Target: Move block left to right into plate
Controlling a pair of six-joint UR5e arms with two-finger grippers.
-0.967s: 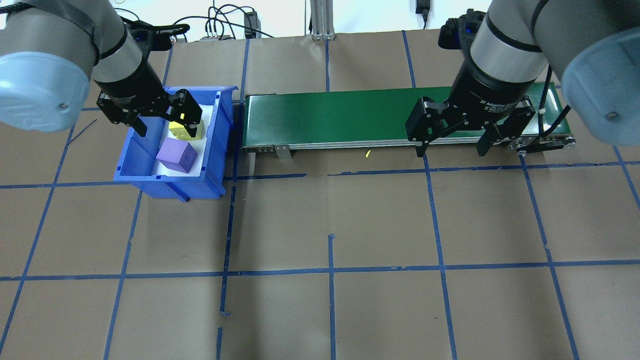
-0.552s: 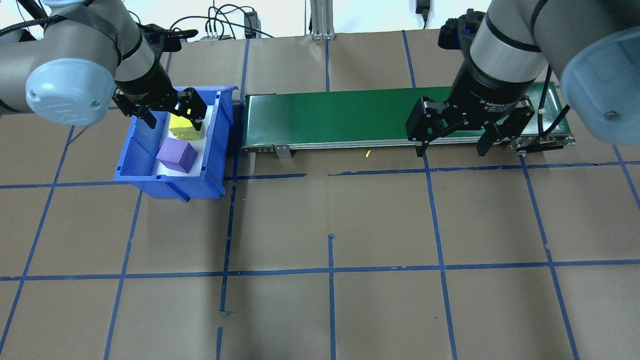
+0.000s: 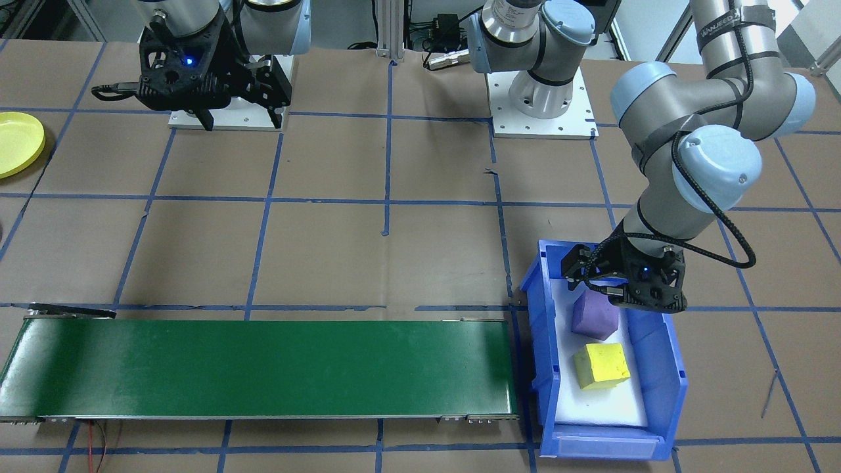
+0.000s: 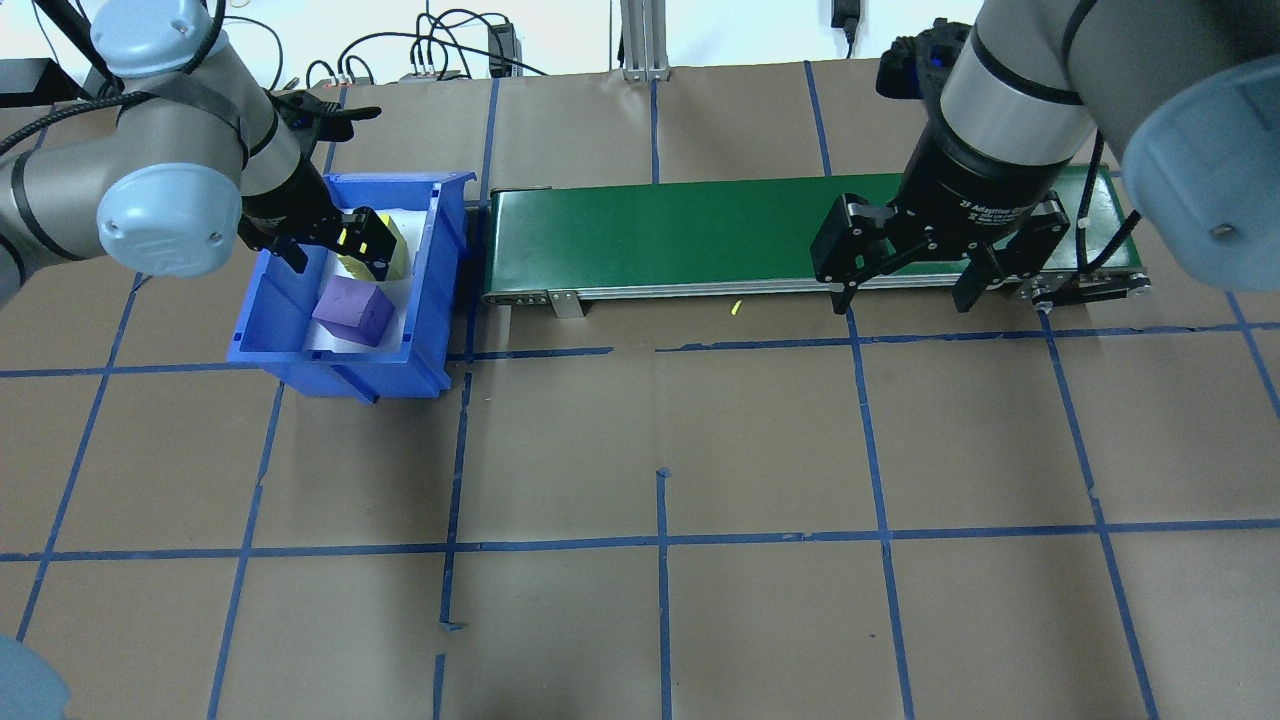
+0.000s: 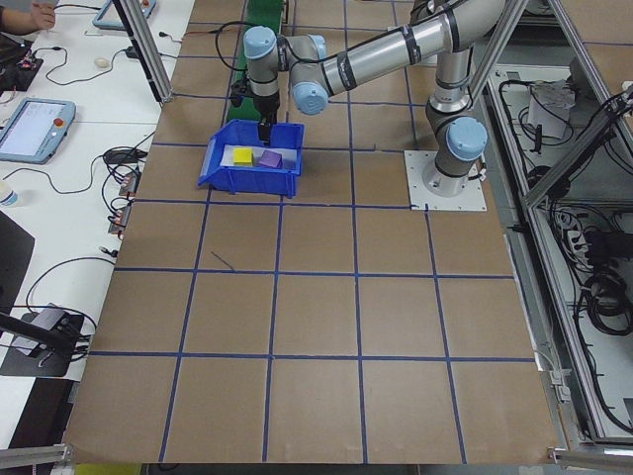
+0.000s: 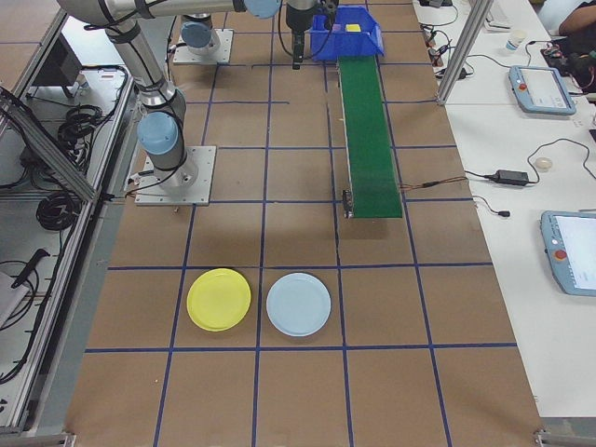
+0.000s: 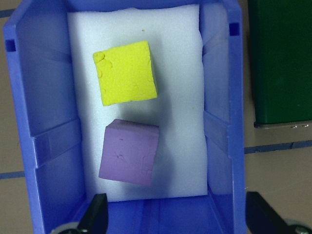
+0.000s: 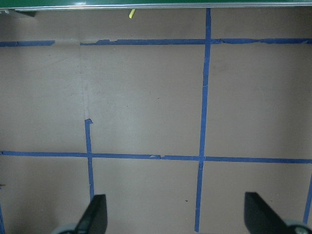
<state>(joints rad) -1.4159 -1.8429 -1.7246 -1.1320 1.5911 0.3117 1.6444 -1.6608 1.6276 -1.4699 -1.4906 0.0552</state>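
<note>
A yellow block [image 7: 126, 73] and a purple block [image 7: 129, 151] lie on white foam in the blue bin [image 7: 48, 122]. My left gripper [image 4: 330, 250] hangs open over the bin, its fingertips [image 7: 95, 214] near the bin's end on the robot's side, just short of the purple block [image 3: 593, 314]. Nothing is between its fingers. The yellow plate [image 6: 219, 299] lies on the table off the belt's right end, also seen at the frame edge as the plate [image 3: 16, 141]. My right gripper [image 4: 905, 290] hovers open and empty by the belt's right end.
A green conveyor belt [image 4: 700, 235] runs from beside the bin [image 4: 340, 375] toward the right. A light blue plate [image 6: 298, 304] lies next to the yellow one. Blue tape lines grid the brown table. Cables and mounts sit along the far edge.
My left arm has swung back and lowered its open gripper closer to the bin. The blocks and the right arm have not moved.
</note>
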